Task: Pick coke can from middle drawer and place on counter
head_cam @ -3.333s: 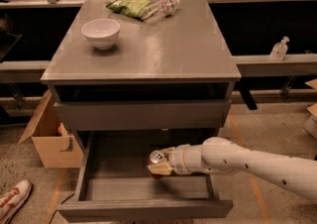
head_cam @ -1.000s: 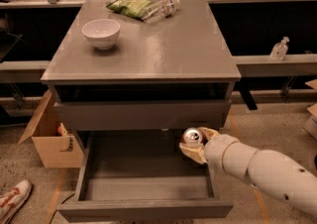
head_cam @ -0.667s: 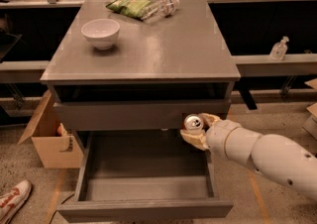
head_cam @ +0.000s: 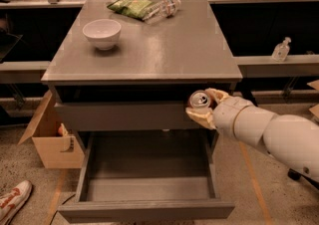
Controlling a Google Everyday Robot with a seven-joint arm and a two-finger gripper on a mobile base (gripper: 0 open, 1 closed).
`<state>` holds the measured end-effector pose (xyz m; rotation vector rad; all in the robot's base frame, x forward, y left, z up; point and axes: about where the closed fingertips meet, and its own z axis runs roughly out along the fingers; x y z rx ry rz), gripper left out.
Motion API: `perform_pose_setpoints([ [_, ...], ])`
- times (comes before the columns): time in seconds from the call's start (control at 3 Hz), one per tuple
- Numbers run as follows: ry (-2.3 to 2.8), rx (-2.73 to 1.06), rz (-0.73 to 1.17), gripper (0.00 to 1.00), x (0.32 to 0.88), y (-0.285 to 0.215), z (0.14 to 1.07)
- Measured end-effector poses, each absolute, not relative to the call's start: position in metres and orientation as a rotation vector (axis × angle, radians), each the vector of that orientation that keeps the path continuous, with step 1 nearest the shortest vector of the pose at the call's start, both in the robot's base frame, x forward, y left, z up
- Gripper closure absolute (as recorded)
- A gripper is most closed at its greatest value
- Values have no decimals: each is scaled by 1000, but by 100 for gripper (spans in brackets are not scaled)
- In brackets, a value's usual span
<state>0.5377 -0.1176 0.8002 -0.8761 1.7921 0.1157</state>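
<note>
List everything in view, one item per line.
counter: one, grey, topmost surface
bowl: one, white, counter's left side
snack bag: one, green, counter's back edge
water bottle: one, clear, lying beside the snack bag
middle drawer: one, grey, pulled open
coke can: one, silver top showing, held below counter's front right corner
cardboard box: one, brown, left of middle drawer
shoe: one, white and red, bottom left
small bottle: one, clear, ledge at right
gripper: one, cream, shut on the coke can

The coke can [head_cam: 199, 100], red with its silver top tipped toward the camera, is clasped in the gripper [head_cam: 203, 105] just below the near right edge of the glossy grey counter [head_cam: 164, 50]. Below it, the middle drawer [head_cam: 144, 210] stands pulled out, its flat grey floor showing.
</note>
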Motion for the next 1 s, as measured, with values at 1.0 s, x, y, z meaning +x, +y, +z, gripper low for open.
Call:
perform_pose_setpoints([
  [1.0, 1718, -896, 56, 100, 545, -124, 856],
])
